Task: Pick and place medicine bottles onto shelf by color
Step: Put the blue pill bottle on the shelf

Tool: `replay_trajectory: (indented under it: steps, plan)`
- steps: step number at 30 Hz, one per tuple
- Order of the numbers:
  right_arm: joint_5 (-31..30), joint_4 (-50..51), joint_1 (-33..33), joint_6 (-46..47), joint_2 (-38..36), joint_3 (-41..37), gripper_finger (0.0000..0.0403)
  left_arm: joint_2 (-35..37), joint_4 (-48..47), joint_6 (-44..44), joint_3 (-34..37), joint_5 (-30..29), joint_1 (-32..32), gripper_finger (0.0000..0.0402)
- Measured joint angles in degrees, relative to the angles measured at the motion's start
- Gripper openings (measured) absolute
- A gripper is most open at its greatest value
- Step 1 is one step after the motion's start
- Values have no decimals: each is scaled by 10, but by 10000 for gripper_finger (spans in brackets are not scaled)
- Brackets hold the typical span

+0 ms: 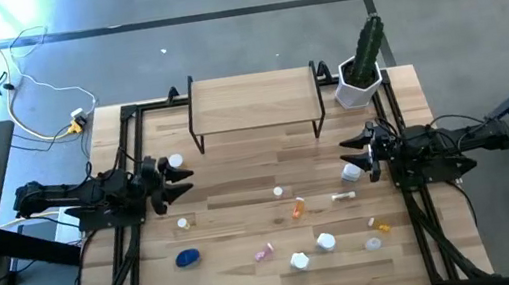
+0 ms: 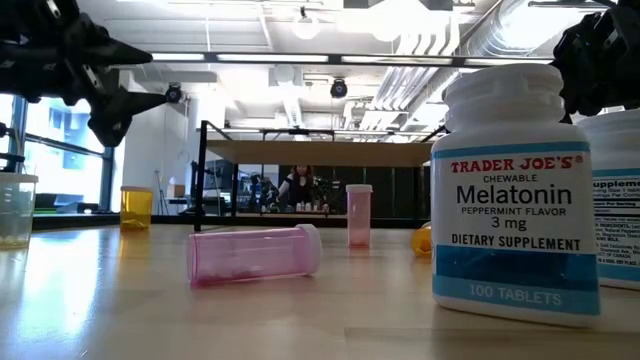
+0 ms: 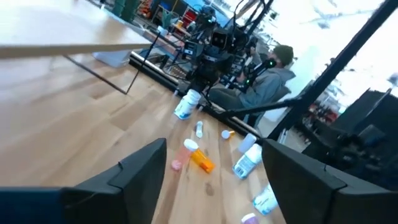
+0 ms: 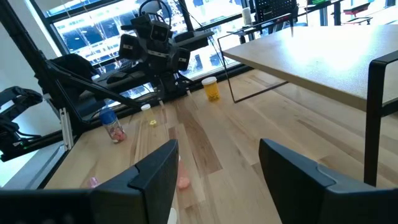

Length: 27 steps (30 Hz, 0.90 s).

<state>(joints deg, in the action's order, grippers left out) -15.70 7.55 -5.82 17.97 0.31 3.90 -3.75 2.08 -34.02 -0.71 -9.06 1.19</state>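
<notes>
wooden shelf (image 1: 253, 97) stands bare while the medicine bottles (image 1: 297, 209) lie scattered on the table in front, and the left gripper (image 1: 177, 177) and right gripper (image 1: 352, 152) hover empty, fingers apart, so the next move is likely a first pick.

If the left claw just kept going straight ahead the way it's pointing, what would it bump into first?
Probably the right gripper across the table; the orange bottle and pink bottle lying mid-table sit between the left gripper's open fingers in its wrist view. Depth is unclear, though, and the claw may pass above them.
</notes>
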Motion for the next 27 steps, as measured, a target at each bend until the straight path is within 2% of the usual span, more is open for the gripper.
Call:
replay_trajectory:
  steps: [3,13,20,27]
  plan:
    - [0,0,0,0,0,0,215,0,11,-40,0,0,0,262]
    - [0,0,0,0,0,0,215,0,101,-63,-9,8,0,261]
    - [0,0,0,0,0,0,215,-7,61,-11,-70,22,0,252]
    - [0,0,0,0,0,0,215,-46,-61,32,-166,24,0,244]
